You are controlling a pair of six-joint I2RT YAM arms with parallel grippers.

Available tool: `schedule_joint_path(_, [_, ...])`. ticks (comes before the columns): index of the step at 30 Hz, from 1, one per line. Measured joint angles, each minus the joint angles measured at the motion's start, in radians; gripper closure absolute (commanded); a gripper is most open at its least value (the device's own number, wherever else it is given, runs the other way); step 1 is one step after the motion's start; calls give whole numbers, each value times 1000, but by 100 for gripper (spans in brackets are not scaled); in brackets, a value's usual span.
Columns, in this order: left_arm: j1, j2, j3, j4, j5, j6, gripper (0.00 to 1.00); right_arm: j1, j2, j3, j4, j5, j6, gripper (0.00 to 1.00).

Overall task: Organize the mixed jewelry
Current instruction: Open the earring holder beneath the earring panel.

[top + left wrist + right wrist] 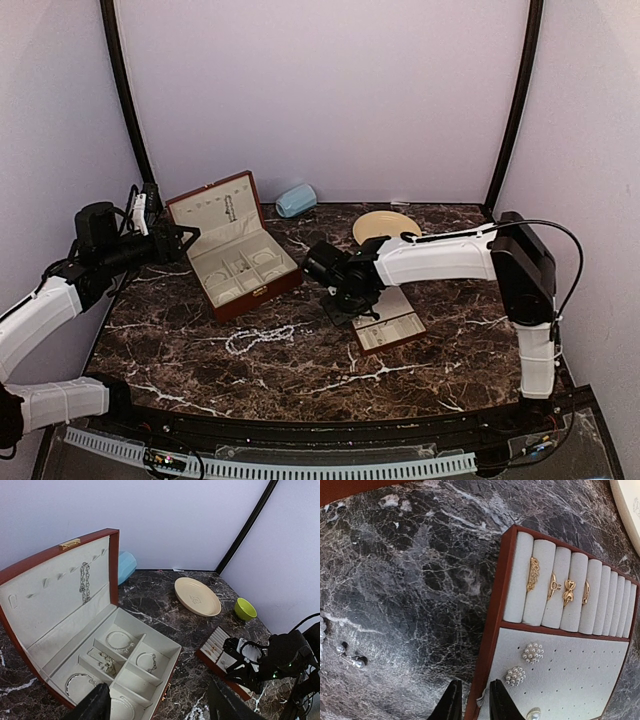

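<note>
A strand of white pearl beads (258, 337) lies loose on the marble in front of the open red-brown box (235, 250). Its end shows in the left wrist view (197, 712). Tiny silvery earrings (350, 656) lie on the marble left of the cream slotted tray (560, 680). The tray holds gold rings (560, 587) and pearl cluster earrings (524, 664). My right gripper (475, 705) is nearly closed, its jaws astride the tray's left rim. My left gripper (160, 712) is open and empty beside the box's left side. The box compartments hold silvery bracelets (120, 641).
A cream plate (385, 227) sits at the back right. A light blue case (296, 200) lies behind the box. A green bowl (245, 608) stands right of the plate. A chain hangs in the box lid (85, 582). Walls close off the table's far side.
</note>
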Motion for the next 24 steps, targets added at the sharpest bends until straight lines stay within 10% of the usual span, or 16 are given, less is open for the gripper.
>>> schedule_joint_path(24, [0,-10,0,0,0,0,31,3,0,0,-20,15,0,100])
